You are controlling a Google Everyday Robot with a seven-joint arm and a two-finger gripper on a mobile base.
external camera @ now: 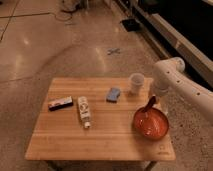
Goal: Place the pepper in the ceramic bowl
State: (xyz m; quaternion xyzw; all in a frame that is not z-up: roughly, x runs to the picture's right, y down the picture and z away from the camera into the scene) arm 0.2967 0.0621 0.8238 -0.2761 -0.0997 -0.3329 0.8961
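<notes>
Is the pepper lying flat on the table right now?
No. The pepper is tilted at the ceramic bowl's far rim, off the wooden table.

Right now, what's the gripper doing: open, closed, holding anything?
Gripper: above the ceramic bowl's far rim, opening, with the pepper let go.

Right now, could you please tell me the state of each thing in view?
Gripper: above the bowl's far rim, at the pepper.
Pepper: tilted, lower end over the bowl.
Bowl: upright on the table.
Cup: upright.
Tube: lying flat.
Blue pad: lying flat.
</notes>
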